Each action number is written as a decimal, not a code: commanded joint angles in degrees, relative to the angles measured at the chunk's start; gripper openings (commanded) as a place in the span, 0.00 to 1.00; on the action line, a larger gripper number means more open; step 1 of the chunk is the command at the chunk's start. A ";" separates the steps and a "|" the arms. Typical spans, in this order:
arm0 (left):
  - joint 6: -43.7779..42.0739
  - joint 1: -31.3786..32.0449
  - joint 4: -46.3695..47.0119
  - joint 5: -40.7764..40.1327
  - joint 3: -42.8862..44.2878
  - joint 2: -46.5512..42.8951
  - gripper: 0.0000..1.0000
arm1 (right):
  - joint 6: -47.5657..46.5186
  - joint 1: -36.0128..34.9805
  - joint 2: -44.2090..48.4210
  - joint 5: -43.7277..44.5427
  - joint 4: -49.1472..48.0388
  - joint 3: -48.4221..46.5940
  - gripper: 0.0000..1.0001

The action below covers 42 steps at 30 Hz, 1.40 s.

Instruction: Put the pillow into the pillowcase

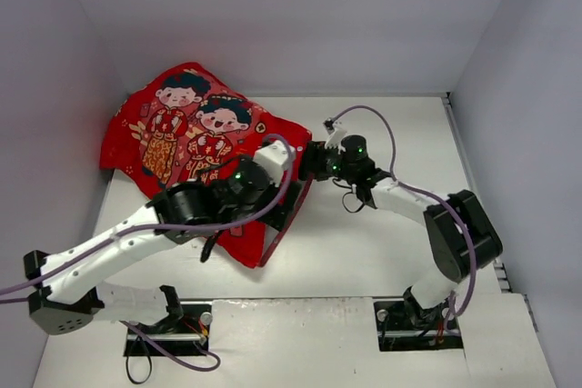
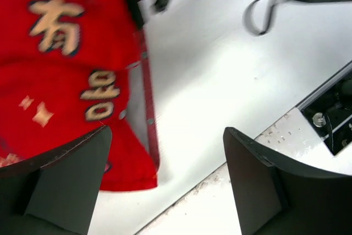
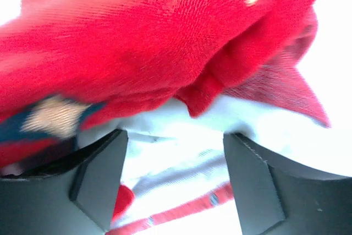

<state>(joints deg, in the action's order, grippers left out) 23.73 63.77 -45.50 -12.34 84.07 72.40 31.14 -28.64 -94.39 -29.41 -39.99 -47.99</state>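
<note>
Pillowcase [image 2: 71, 136] bears gold chars [image 2: 55, 23], blurry, top approx 有.

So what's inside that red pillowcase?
White fabric, probably the pillow, peeks out under the red edge of the pillowcase in the right wrist view. The case looks puffed up, but its red cloth covers the rest of what fills it.

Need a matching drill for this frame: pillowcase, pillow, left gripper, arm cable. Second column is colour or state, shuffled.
Things:
1. pillowcase
2. pillow
3. left gripper
4. cable

Colour or state:
A. purple
B. open, holding nothing
C. red with cartoon figures
D. white, peeking out under red fabric

Pairs: 1-C, 2-D, 3-B, 4-A
</note>
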 commanded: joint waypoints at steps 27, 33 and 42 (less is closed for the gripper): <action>23.37 0.13 2.34 -17.28 -27.47 0.37 0.79 | -15.67 10.45 6.51 5.24 23.55 -15.73 0.61; 27.51 0.66 2.34 -16.14 -29.23 2.21 0.78 | -14.52 11.15 1.84 6.82 23.82 -17.40 0.63; 34.28 0.66 2.43 -16.84 -33.27 5.20 0.77 | -12.85 11.86 -3.78 -0.20 23.82 -19.78 0.55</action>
<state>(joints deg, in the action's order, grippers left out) 54.02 64.18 -43.42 -27.31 50.70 77.58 17.37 -17.08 -98.45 -25.50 -13.52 -64.53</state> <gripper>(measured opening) 0.774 0.563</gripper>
